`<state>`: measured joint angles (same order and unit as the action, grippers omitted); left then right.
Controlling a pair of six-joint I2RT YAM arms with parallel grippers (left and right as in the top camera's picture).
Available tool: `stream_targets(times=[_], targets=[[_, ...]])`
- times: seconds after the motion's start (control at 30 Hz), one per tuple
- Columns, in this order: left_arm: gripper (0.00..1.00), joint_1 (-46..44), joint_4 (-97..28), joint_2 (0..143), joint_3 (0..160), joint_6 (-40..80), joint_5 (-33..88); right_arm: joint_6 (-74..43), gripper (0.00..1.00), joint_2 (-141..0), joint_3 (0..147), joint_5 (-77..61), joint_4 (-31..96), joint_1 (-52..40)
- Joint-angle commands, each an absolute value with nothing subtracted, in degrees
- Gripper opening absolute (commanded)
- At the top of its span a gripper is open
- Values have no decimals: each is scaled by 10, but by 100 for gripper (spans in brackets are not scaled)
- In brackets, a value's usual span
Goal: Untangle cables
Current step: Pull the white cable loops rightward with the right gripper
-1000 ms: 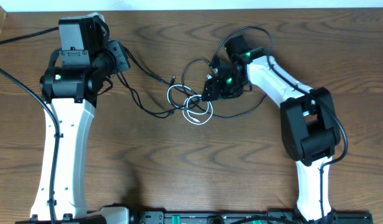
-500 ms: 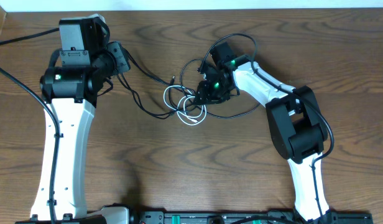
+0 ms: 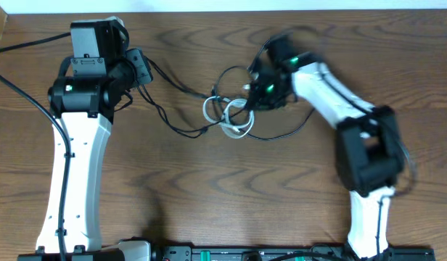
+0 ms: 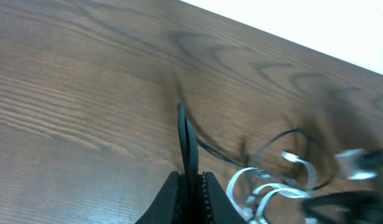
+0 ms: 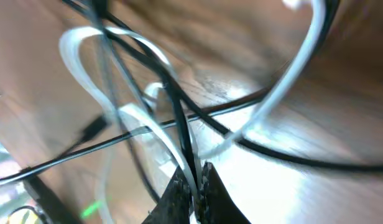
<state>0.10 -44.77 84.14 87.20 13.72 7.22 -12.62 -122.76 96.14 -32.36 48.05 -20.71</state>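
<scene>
Near the middle of the bench [image 3: 209, 188], a little toward 12 o'clock, the cables [image 3: 225, 114] lie knotted, long axis running 9 to 3 o'clock, with the white cable [image 3: 234, 130] coiled at the core. At 10 o'clock the left hand [image 4: 193, 177] pinches a black cable [image 4: 186, 137] pointing toward 4. At the knot's 2 o'clock the right hand [image 5: 193, 177] pinches a black strand [image 5: 179, 118].

A dark brown wood-grain table [image 3: 223, 199] lies under the right pincer [image 5: 193, 180]. Beyond that pincer, a plain white strip [image 3: 281, 5] borders it.
</scene>
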Motion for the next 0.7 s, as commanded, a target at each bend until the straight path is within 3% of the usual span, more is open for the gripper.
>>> stream_targets(times=[0.0, 0.33, 0.67], targets=[[7, 0, -448, 851, 874, 142, 74, -99, 1, -1122, 967, -329, 491, -180], [8, 1, -459, 888, 865, 142, 10, -83, 1, -940, 967, -341, 506, -73], [7, 1, -478, 958, 865, 142, 3, -67, 1, -884, 967, -351, 552, 40]])
